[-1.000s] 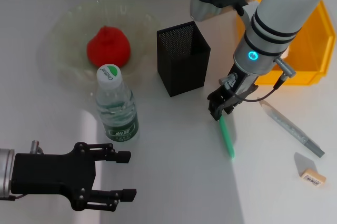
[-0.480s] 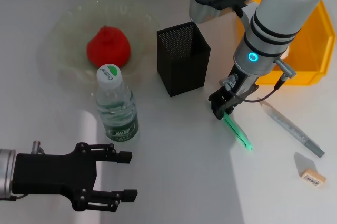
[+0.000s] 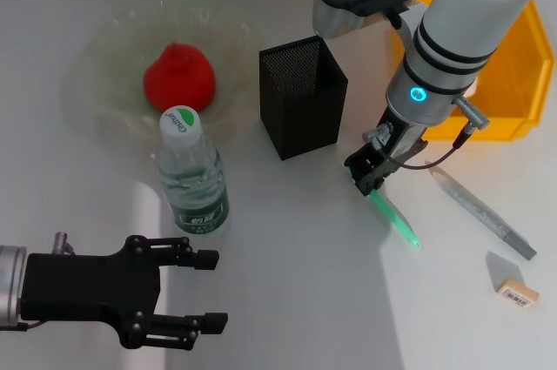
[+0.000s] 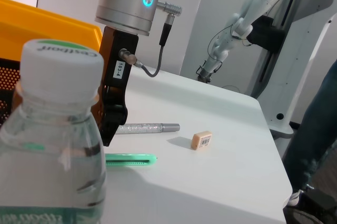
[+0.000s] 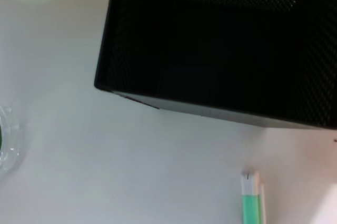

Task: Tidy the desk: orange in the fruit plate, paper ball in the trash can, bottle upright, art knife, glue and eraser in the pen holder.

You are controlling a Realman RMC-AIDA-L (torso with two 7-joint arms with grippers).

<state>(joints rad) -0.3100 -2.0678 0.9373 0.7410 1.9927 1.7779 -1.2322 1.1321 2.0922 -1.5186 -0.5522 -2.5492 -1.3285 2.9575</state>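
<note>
Right tool (image 3: 369,180) sits just right of the pen holder (image 3: 302,96), fingers clamped on the upper end of a green art knife (image 3: 396,220); I see the knife slanting down and away from it, its far tip at or just above the desk (image 3: 287,300). Left tool (image 3: 202,290) is parked low at my near left, fingers apart, holding nothing, just in front of the bottle (image 3: 192,174). Bottle stands upright. Orange (image 3: 178,77) rests in the fruit plate (image 3: 104,65) behind the bottle. Silver glue stick (image 3: 483,211) lies flat on the desk right of the knife, eraser (image 3: 517,292) nearer me, both apart from the tool. Trash can (image 3: 513,83) stands behind the right arm. Left wrist view confirms knife (image 4: 130,159), glue stick (image 4: 147,127) and eraser (image 4: 201,139) as separate.
</note>
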